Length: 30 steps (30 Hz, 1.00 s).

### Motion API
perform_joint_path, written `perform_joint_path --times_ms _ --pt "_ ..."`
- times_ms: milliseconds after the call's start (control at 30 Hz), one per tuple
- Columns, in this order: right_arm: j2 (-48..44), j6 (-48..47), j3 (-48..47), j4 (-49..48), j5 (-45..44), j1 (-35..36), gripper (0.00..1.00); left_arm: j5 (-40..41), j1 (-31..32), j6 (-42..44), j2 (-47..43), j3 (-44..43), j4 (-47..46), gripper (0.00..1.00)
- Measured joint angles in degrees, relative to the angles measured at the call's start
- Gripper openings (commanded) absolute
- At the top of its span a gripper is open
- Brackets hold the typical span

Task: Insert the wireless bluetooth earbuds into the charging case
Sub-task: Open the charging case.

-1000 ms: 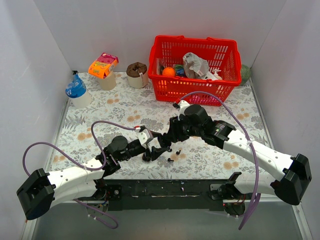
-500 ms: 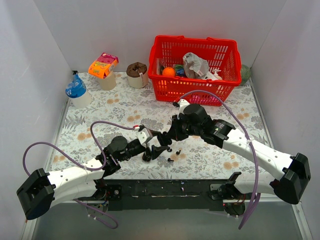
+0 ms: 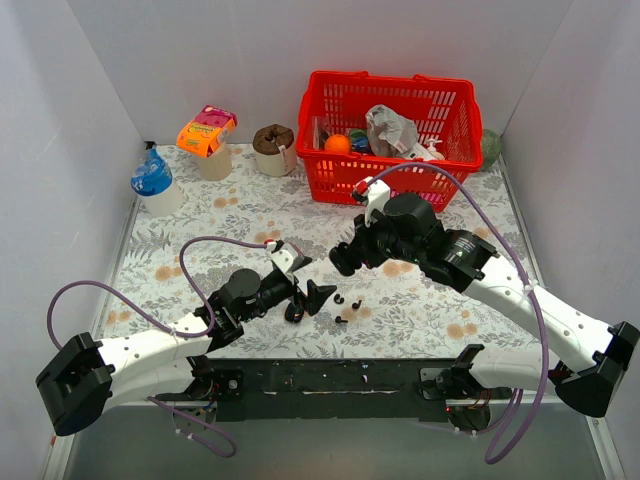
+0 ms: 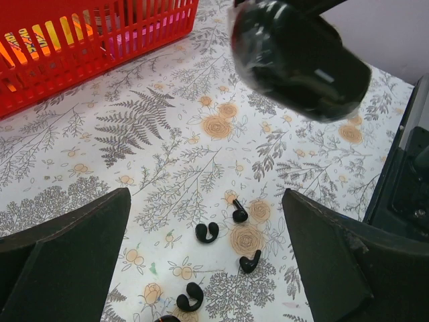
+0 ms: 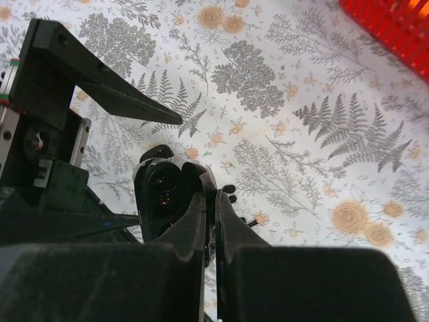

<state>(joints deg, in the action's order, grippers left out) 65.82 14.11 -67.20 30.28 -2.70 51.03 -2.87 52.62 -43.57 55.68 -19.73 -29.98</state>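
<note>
The earbuds [image 4: 207, 232] lie scattered on the table [image 4: 167, 134], in front of the basket [image 4: 67, 54].

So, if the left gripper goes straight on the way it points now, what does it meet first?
Most likely the loose earbuds on the tablecloth; depth is unclear.

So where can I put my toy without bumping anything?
The flowered cloth is bare between the blue-capped bottle and the left arm, and between the red basket and the right arm. The front middle is crowded: the earbuds lie there, with the left gripper and right gripper, holding the charging case, close by.
</note>
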Motion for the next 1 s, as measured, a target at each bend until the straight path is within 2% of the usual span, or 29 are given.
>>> perform_joint_path --times_ms 167,333,467,600,1000 --pt "-2.1 -7.6 -0.3 0.5 -0.5 0.3 0.01 -0.3 -0.1 -3.2 -1.7 -1.9 3.1 0.98" --pt "-4.2 -16.7 -0.2 1.1 -3.5 5.0 0.01 -13.0 -1.9 -6.0 -2.7 -6.6 6.0 0.97" --pt "-5.4 -21.4 -0.2 1.8 -4.8 8.9 0.01 -22.3 -3.1 -6.9 -0.3 -10.4 6.6 0.9" --pt "-5.6 -23.6 -0.2 2.8 -7.3 10.2 0.01 -27.7 -4.2 -7.2 2.7 -11.9 7.5 0.83" --pt "-5.1 -24.7 -0.2 3.9 -11.3 13.2 0.01 -32.1 -5.3 -8.3 5.2 -13.0 6.9 0.78"
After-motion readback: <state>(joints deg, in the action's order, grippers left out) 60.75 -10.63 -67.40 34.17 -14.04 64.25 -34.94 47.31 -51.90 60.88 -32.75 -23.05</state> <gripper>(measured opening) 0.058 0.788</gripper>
